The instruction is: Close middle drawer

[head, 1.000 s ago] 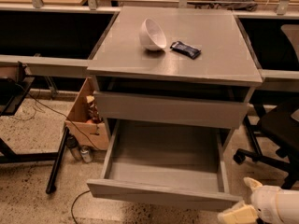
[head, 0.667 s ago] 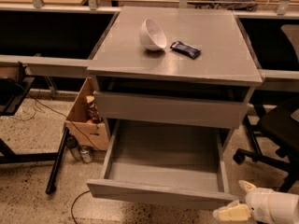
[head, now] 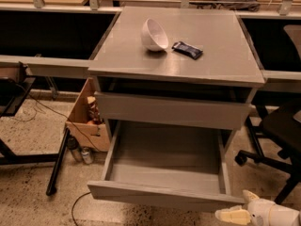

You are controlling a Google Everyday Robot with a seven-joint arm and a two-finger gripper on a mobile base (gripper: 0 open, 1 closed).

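Note:
The middle drawer [head: 162, 173] of the grey cabinet [head: 211, 65] is pulled far out, and its plain grey inside is bare. Its flat front [head: 155, 195] faces me low in the view. Above it, the taller-fronted top drawer [head: 171, 111] stands a little out from the cabinet. My gripper [head: 232, 204], with cream fingers [head: 233, 215] on a white wrist, is at the bottom right. It is open and empty, just beside the right end of the middle drawer's front. The lowest drawer is hidden under the open one.
A white bowl [head: 154, 34] lies tipped next to a dark packet [head: 187, 50] on the cabinet top. A cardboard box [head: 87, 121] and cans [head: 87, 154] sit on the floor at the left. A black office chair [head: 282, 131] stands at the right.
My gripper has shifted slightly left towards the right end of the drawer front. The drawer has not moved.

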